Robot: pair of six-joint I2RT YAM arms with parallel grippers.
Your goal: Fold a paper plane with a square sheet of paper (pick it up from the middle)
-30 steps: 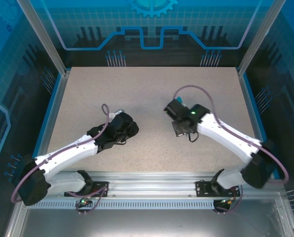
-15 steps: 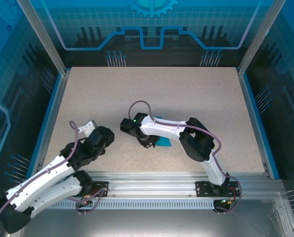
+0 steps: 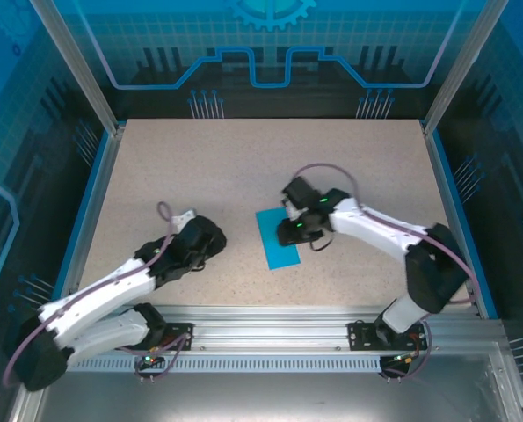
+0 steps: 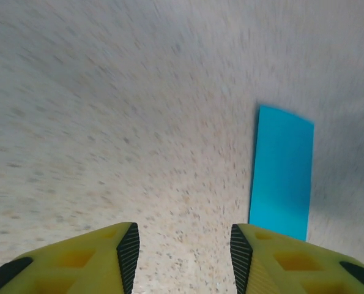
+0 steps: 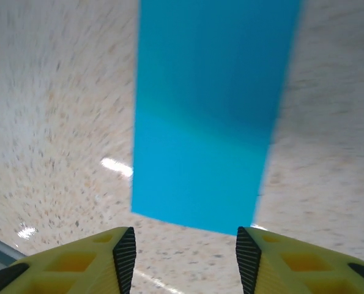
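The square sheet of paper (image 3: 279, 251) lies flat on the speckled table as a narrow teal-blue rectangle, near the middle. My right gripper (image 3: 291, 232) hovers over its far right part, jaws open and empty. In the right wrist view the sheet (image 5: 209, 116) lies ahead of the right gripper (image 5: 185, 248), its near edge just beyond the fingertips (image 5: 125, 257). My left gripper (image 3: 210, 239) sits to the left of the paper, open, with bare table between its fingers. In the left wrist view the sheet (image 4: 281, 171) lies ahead and to the right of the left gripper (image 4: 185, 248).
The speckled table (image 3: 199, 167) is bordered by blue side rails (image 3: 92, 198) and metal frame posts (image 3: 75, 61). An aluminium rail (image 3: 270, 321) with both arm bases runs along the near edge.
The right arm has pulled back to the right and its jaws have opened, leaving the paper flat on the table. The left gripper has moved right, toward the paper, and opened wider.
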